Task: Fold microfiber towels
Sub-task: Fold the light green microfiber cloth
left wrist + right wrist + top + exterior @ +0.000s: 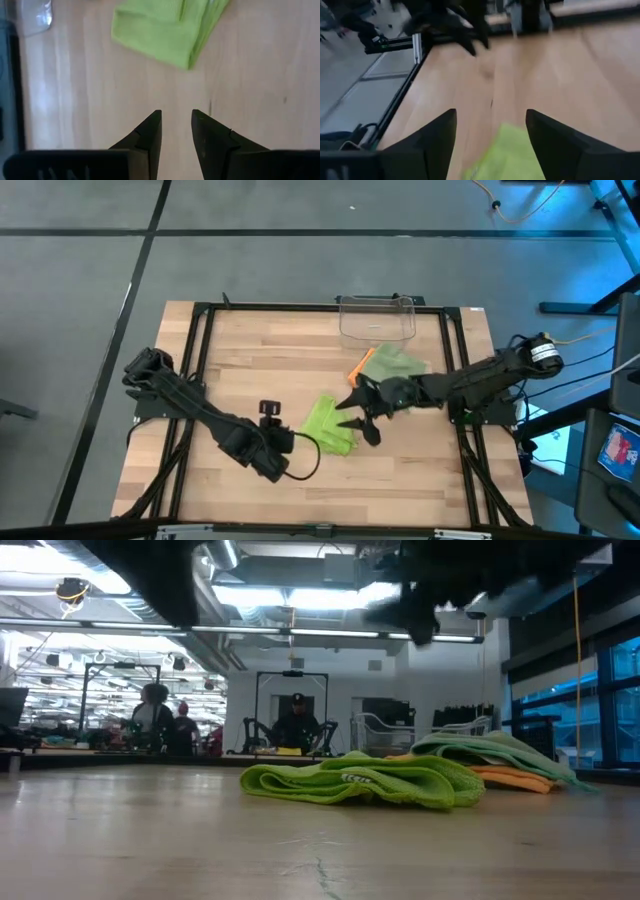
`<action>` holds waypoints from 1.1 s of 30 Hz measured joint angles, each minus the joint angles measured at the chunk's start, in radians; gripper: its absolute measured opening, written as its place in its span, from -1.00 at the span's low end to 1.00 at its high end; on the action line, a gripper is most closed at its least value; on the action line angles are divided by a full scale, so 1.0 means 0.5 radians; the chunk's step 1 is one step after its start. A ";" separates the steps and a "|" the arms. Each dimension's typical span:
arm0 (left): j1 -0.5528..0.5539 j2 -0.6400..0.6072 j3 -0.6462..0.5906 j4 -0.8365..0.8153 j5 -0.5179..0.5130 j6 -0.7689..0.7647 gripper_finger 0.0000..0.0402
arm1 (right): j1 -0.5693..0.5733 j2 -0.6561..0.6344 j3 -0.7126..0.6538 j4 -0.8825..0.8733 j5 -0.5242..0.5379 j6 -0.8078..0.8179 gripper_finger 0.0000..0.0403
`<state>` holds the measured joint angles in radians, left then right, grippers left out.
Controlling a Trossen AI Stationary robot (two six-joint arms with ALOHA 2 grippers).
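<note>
Wooden tabletop (pixel 250 360) with a folded lime green towel (pixel 330 425) lying near its middle.
Right gripper (pixel 357 420) hangs over the towel's edge, fingers spread apart and holding nothing; left gripper (pixel 176 131) moves just beside the towel, fingers slightly parted, empty. Sage green towel (pixel 397 365) and orange towel (pixel 361 366) lie behind, near a clear bin (pixel 377 317).

- Both arms are showing matte black, chunky jointed links.
- left gripper (pixel 176 131): two dark wedge fingers (pixel 150 135) tapering to points, a small notch on each inner edge, black bar housing behind.
- right gripper (pixel 491 132): same broad black wedges.
- Left arm is trailing a looped black cable (pixel 305 465).
- Right arm's base joint is wearing a pale round cap (pixel 545 352).
</note>
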<state>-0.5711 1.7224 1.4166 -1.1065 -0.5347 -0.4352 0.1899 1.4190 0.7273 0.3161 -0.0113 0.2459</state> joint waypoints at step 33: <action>0.390 -1.425 -1.897 2.330 0.298 0.244 -0.51 | 0.335 1.136 1.027 -1.222 1.031 0.318 0.13</action>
<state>-0.3761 1.0100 0.4683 0.0583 -0.3856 -0.3134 0.3576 1.9868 1.2407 -0.2951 0.5041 0.4050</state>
